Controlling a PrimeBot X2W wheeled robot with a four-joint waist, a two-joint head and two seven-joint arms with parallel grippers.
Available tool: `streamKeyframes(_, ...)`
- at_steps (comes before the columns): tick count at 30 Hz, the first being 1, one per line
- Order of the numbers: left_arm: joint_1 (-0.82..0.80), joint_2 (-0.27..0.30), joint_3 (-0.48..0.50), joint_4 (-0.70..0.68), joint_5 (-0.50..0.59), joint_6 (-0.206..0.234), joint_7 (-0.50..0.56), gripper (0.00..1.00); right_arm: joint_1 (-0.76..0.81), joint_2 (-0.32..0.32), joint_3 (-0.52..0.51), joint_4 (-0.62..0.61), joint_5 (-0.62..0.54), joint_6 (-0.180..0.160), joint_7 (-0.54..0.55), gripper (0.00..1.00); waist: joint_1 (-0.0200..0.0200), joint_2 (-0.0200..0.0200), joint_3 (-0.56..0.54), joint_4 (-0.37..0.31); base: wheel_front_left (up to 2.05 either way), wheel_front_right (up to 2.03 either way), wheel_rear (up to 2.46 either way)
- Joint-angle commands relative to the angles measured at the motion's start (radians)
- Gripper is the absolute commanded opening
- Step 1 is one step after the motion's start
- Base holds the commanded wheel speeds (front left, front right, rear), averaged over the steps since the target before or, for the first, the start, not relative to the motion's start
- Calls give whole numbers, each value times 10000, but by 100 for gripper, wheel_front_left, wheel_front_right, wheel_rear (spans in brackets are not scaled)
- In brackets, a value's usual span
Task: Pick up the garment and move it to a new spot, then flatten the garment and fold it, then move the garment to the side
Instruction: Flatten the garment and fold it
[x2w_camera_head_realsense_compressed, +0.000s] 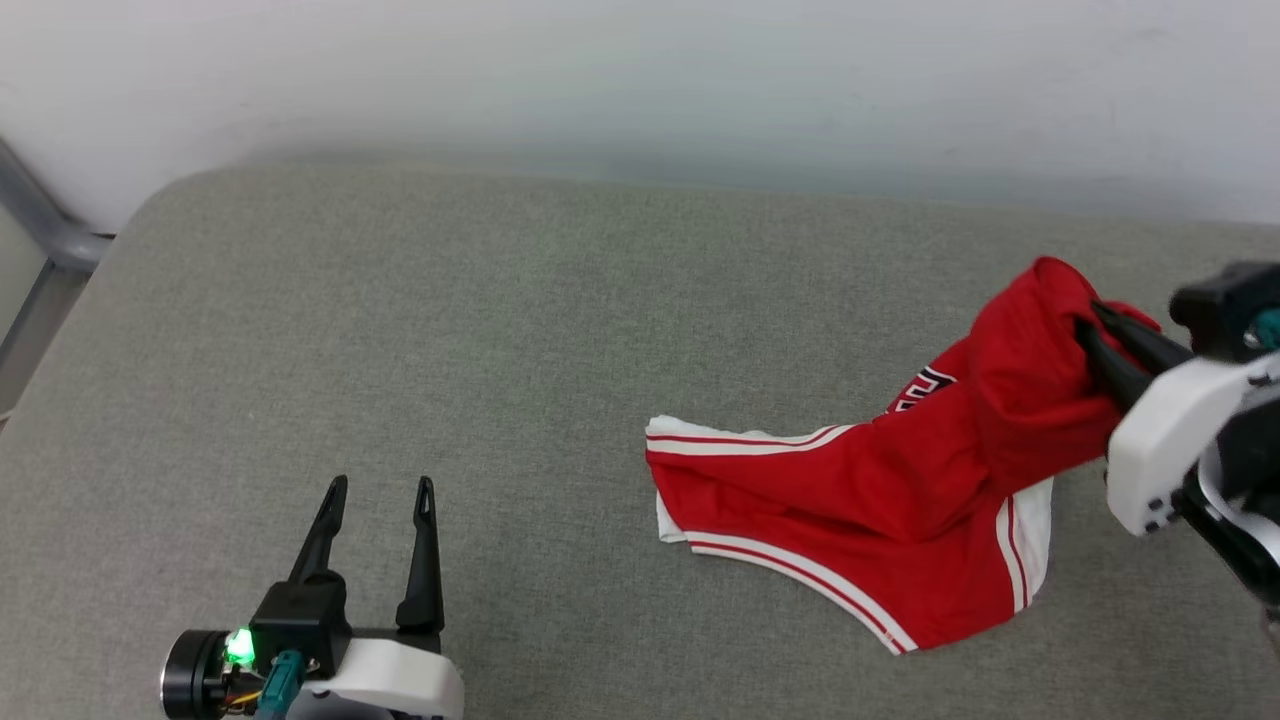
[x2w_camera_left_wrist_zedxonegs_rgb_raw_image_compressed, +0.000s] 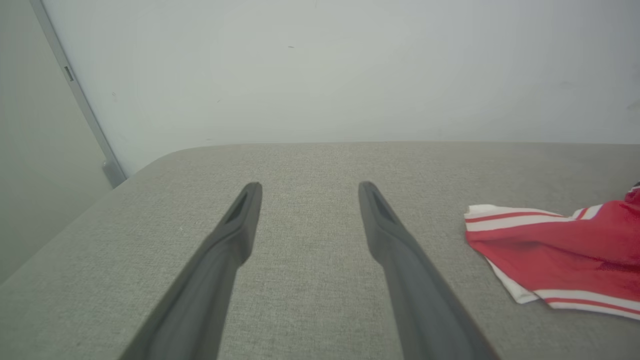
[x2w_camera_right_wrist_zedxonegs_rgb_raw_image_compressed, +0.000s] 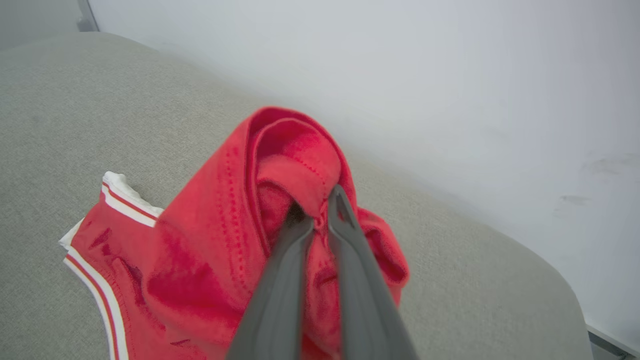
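Note:
The garment (x2w_camera_head_realsense_compressed: 900, 500) is a red jersey with white striped trim, lying crumpled at the right of the grey padded surface. My right gripper (x2w_camera_head_realsense_compressed: 1088, 328) is shut on a bunched red fold at the garment's upper right and holds that part lifted; the rest trails down to the surface. In the right wrist view the two fingers (x2w_camera_right_wrist_zedxonegs_rgb_raw_image_compressed: 345, 235) pinch the red cloth (x2w_camera_right_wrist_zedxonegs_rgb_raw_image_compressed: 210, 240) between them. My left gripper (x2w_camera_head_realsense_compressed: 382, 492) stands open at the lower left, well apart from the garment, nothing between its fingers (x2w_camera_left_wrist_zedxonegs_rgb_raw_image_compressed: 240, 215). The left wrist view shows the garment's trimmed end (x2w_camera_left_wrist_zedxonegs_rgb_raw_image_compressed: 550, 245) to its right.
The grey padded surface (x2w_camera_head_realsense_compressed: 400, 330) stretches wide to the left and centre. A pale wall (x2w_camera_head_realsense_compressed: 640, 80) runs along its far edge. A grey metal post (x2w_camera_head_realsense_compressed: 40, 240) stands by the rounded far-left corner.

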Motion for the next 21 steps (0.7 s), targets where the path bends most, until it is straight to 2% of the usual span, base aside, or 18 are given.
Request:
streamKeyframes(1,-148,-4,-9,-29,-1,-3,-26,100,-267,49,119,104,-47,-14,-10,0,-1,-1,312,219,0,0,0)
streamKeyframes(2,-351,-9,-116,-59,-15,17,-26,100,-1213,65,772,773,-32,-14,51,0,-1,-1,606,351,0,0,0)
streamKeyframes(3,-351,-9,-116,-59,-15,17,-26,100,-1213,65,772,773,-32,-14,51,0,-1,-1,606,351,0,0,0)
streamKeyframes(5,-567,-19,-240,-78,-47,42,-26,100,-2123,80,1582,1494,-161,-14,27,0,-1,-1,887,497,0,0,0)
streamKeyframes(10,-974,-36,-467,-52,-166,138,-26,100,-4183,767,3655,3584,120,-14,-139,0,-1,-1,1487,755,0,0,0)
streamKeyframes(15,-1276,-44,-678,-17,-300,237,-26,100,-5457,1605,5794,5592,643,-14,-91,0,-1,-1,1931,960,0,0,0)
streamKeyframes(21,-1531,-42,-924,36,-483,396,-26,100,-6160,2152,7396,7477,1695,-13,-93,0,-1,-1,2169,1159,0,0,0)
